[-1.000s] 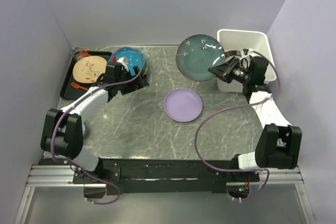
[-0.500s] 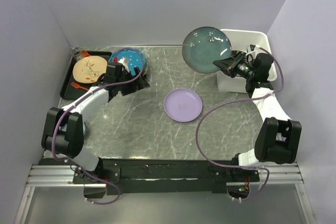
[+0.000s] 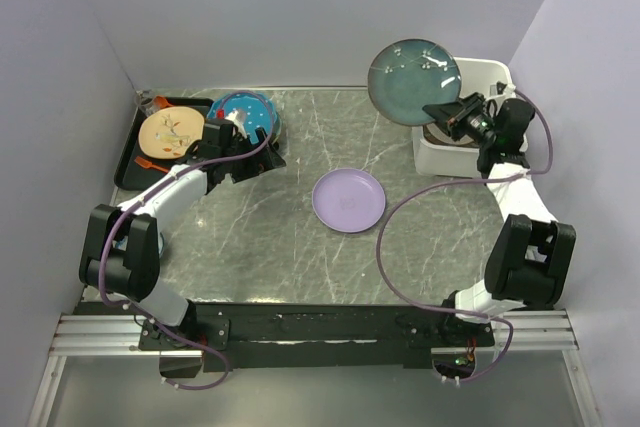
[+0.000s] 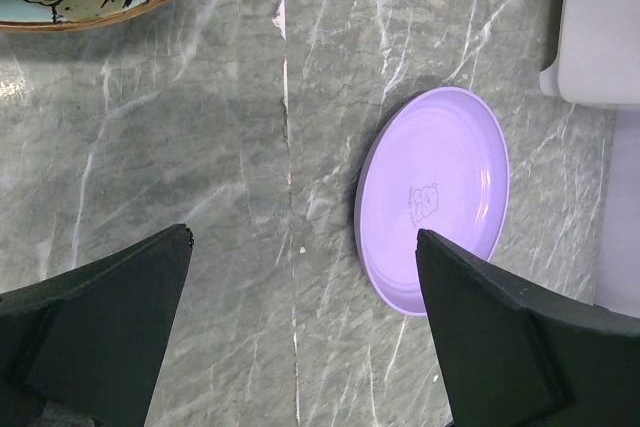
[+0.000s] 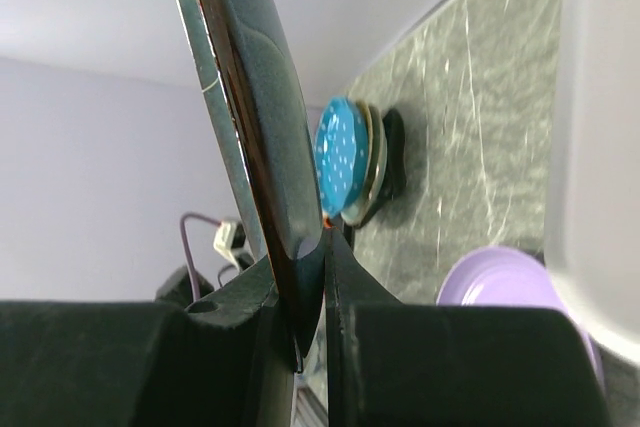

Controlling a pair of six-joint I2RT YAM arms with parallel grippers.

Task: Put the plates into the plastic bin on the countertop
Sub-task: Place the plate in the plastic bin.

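Observation:
My right gripper (image 3: 447, 112) is shut on the rim of a dark blue-grey plate (image 3: 415, 79). It holds the plate up nearly flat above the left wall of the white plastic bin (image 3: 492, 69). In the right wrist view the plate's edge (image 5: 250, 97) sits pinched between the fingers of that gripper (image 5: 318, 257). A lavender plate (image 3: 348, 199) lies flat mid-countertop (image 3: 300, 247). A teal plate with white dots (image 3: 245, 115) leans at the back left. My left gripper (image 4: 303, 237) hangs open beside it, over bare stone, with the lavender plate (image 4: 435, 197) ahead to its right.
At the far left a black tray (image 3: 128, 162) carries a cream plate (image 3: 170, 132). The bin's corner (image 4: 600, 27) shows in the left wrist view and its wall (image 5: 600, 147) fills the right of the right wrist view. Walls close in at the back and on both sides.
The right gripper has carried the dark plate up and to the right, from beside the bin to above its left wall. The left arm has not moved.

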